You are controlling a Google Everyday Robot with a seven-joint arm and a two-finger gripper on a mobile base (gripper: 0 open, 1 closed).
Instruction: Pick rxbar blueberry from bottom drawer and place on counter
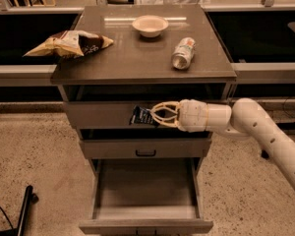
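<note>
Single view, set high in front of the desk [137, 58], tilted down, facing it squarely from middling range. Desk top above, open bottom drawer [145, 193] below, front panel probably clipped by lower edge. Mid-frame, before top drawer [98, 114]: end effector [156, 116] clasping rxbar blueberry [141, 116], arm [270, 136] entering from right.

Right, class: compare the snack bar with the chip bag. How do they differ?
The snack bar is small and dark; the chip bag is large and yellow-brown. The snack bar is held by the gripper in front of the top drawer; the chip bag lies on the counter. Both are food wrappers.
</note>
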